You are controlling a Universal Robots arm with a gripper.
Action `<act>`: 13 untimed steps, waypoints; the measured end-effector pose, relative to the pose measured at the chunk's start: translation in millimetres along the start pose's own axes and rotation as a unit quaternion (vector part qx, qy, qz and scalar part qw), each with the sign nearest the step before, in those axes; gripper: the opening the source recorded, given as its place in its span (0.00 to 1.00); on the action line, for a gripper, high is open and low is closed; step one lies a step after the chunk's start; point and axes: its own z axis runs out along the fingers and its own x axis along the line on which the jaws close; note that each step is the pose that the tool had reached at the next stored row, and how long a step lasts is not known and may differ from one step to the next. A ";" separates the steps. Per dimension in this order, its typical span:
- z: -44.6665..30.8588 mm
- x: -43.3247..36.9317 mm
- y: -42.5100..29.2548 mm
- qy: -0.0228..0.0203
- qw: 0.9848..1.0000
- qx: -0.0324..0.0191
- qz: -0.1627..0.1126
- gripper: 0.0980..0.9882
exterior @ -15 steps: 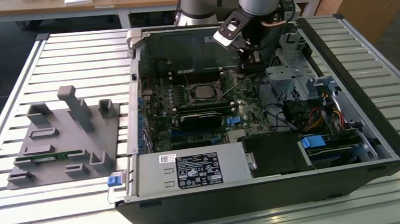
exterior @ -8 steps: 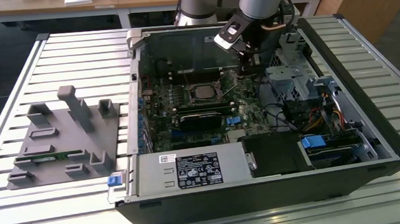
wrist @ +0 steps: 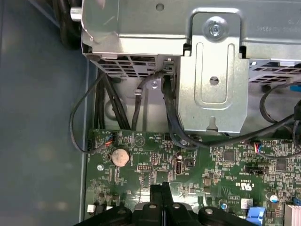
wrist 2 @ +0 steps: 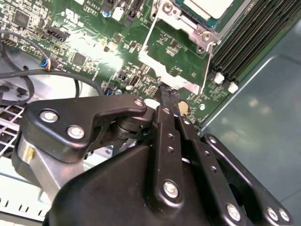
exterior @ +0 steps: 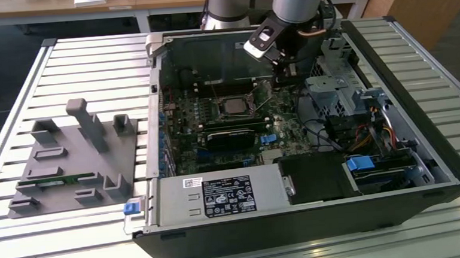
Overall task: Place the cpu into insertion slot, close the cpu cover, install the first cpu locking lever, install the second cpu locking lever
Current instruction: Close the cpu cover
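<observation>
1. Exterior view: an open black computer case (exterior: 300,226) lies on a slatted metal table (exterior: 66,61). A grey moulded fixture (exterior: 64,163) sits well apart on the exterior view's left.
2. The small flat square cpu (exterior: 235,107) sits in the silver-rimmed square insertion slot (exterior: 219,100) at the middle of the green motherboard (exterior: 188,122).
3. The black gripper (exterior: 285,76) hangs in the upper centre of the frame. It is inside the case, between the socket and the silver drive cage (exterior: 328,90), with little room on either side.
4. In the second wrist view, the gripper (wrist 2: 167,94) has its fingers pressed together with nothing visible between them. Its tips are just beside the free edge of the thin silvery cpu cover (wrist 2: 171,81), which is swung open. I cannot tell whether they touch.
5. Two thin wire levers (wrist 2: 207,66) flank the cover. The cpu (wrist 2: 207,5) lies beyond it, and long black memory slots (wrist 2: 249,37) run beside the socket.
6. In the first wrist view, the closed tips (wrist: 162,187) are over the board near a round coin cell (wrist: 120,156). The board's edge meets the blue-grey case wall (wrist: 42,117).
</observation>
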 end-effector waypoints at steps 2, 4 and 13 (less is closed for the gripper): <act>0.0 0.1 -2.3 0.000 1.000 0.000 0.000 0.01; 0.0 0.1 -4.4 0.000 1.000 0.000 0.000 0.01; 0.5 0.3 -13.5 0.000 1.000 0.000 0.000 0.01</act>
